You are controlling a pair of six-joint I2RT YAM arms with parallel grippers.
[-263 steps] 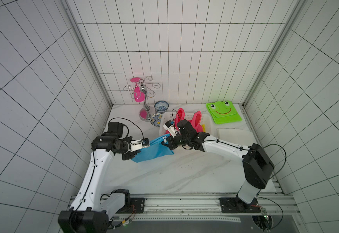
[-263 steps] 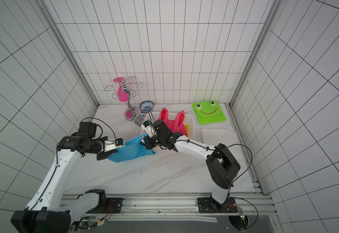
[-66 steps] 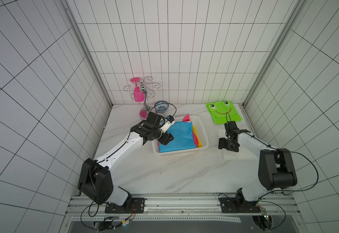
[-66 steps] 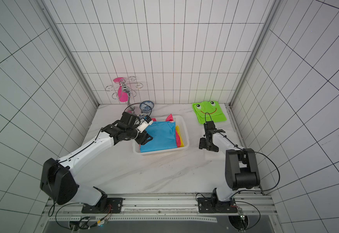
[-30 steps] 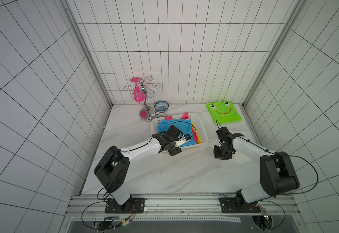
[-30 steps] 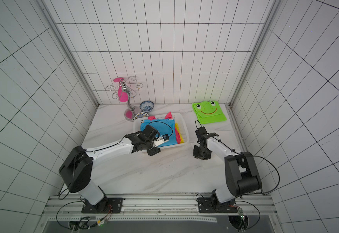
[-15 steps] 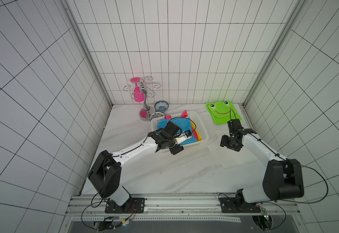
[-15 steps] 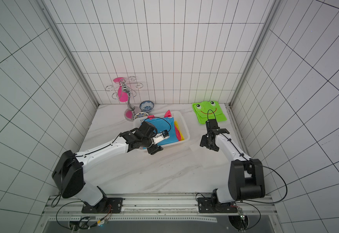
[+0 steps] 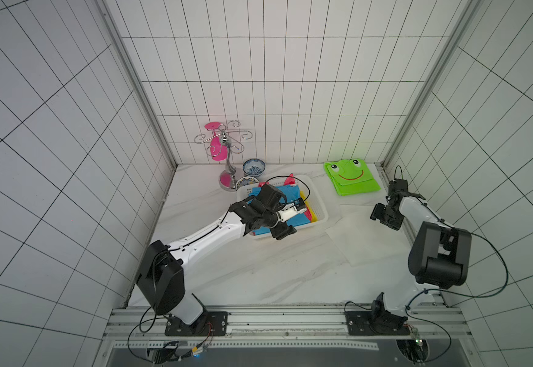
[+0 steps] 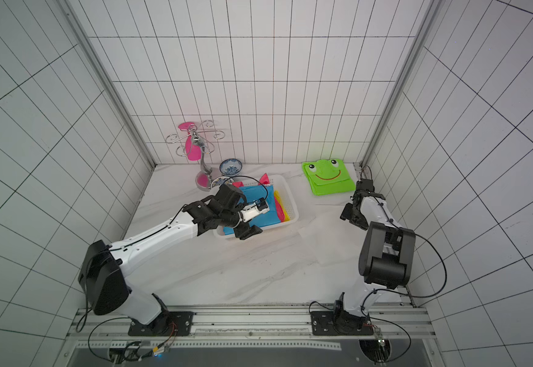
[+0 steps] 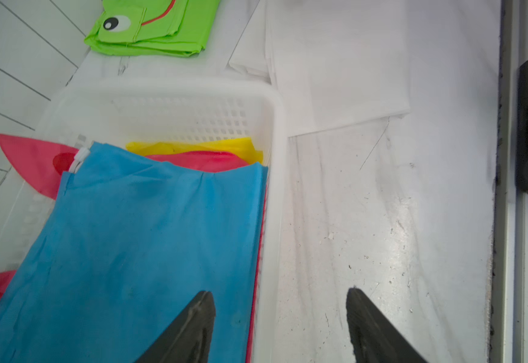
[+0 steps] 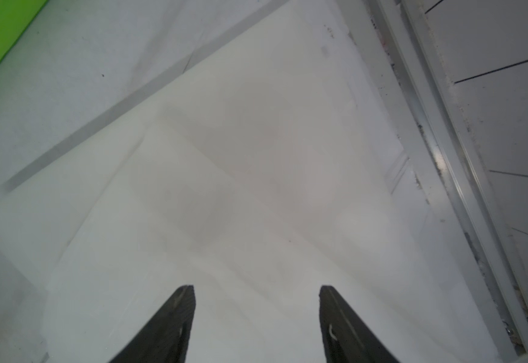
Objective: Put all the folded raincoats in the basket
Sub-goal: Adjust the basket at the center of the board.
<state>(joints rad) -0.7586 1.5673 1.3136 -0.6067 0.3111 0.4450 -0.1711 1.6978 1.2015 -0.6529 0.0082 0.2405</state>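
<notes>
The white perforated basket [image 9: 320, 203] [image 10: 291, 203] [image 11: 193, 116] holds a blue folded raincoat [image 9: 290, 193] [image 10: 259, 193] [image 11: 149, 239], which lies flat on pink and yellow ones. My left gripper [image 9: 286, 225] [image 10: 252, 226] [image 11: 280, 291] is open and empty. It hangs over the basket's near rim, with one finger above the blue raincoat and the other above the table. My right gripper [image 9: 384, 219] [image 10: 353, 218] [image 12: 256, 287] is open and empty, low over a white folded raincoat [image 9: 366, 241] [image 10: 332, 241] [image 12: 256, 157] at the right.
A green frog-faced raincoat [image 9: 351, 181] [image 10: 328, 181] [image 11: 149, 28] lies folded at the back right. Behind the basket stand a metal stand [image 9: 227, 171] with a pink glass and two small patterned bowls [image 9: 254, 166]. Tiled walls close in three sides.
The blue raincoat, earlier held by both grippers over the table, now lies in the basket. In the last second my right gripper swung right over the white raincoat. The left barely moved.
</notes>
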